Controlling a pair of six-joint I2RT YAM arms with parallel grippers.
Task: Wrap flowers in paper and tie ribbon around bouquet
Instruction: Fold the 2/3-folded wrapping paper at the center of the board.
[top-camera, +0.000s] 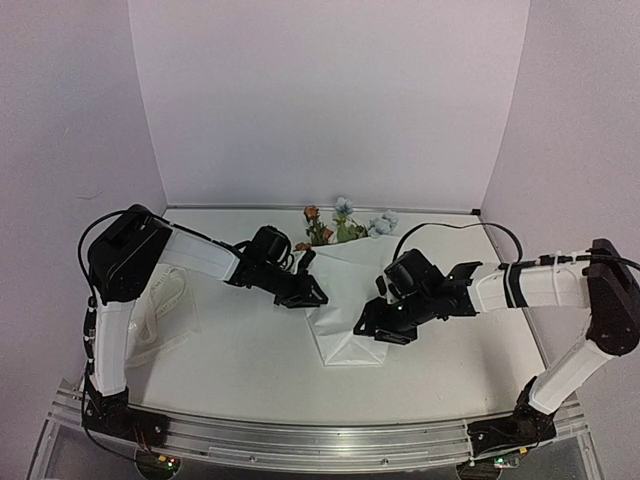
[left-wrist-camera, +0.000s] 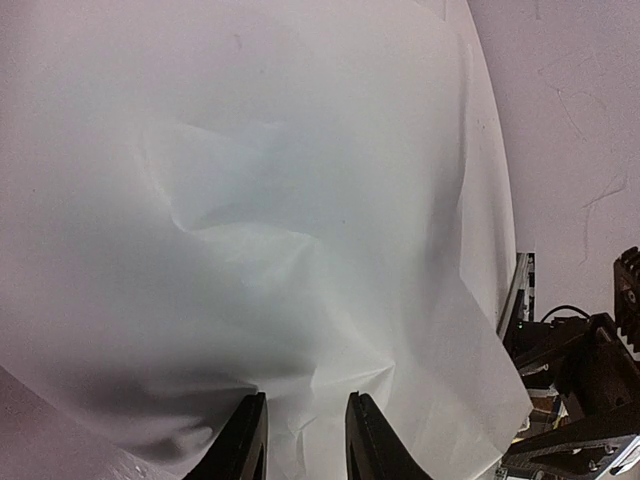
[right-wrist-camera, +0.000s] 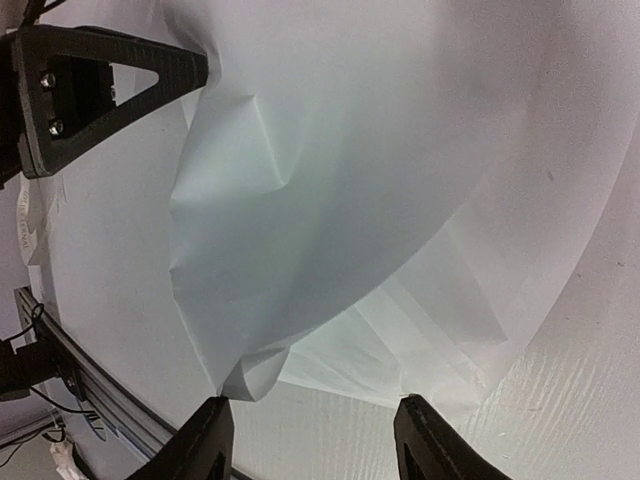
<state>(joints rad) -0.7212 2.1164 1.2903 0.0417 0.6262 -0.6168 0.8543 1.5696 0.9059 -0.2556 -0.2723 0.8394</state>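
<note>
1. white counter (top-camera: 250, 370) under pale lilac walls (top-camera: 330, 100).
2. paper (top-camera: 345, 300) lies mid-counter, folded cone-like.
3. left gripper (top-camera: 311, 297) is narrow, pinching the paper's left edge.
4. right gripper (top-camera: 368, 327) spreads wide over the paper, holding nothing.
5. flowers (top-camera: 340, 225) poke out its far end.

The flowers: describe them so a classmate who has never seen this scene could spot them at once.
On the pale table, a folded white paper lies in the middle. The flowers stick out of its far end, near the back wall. Nothing else there has colour: orange and pale blue blooms on green stems.
</note>
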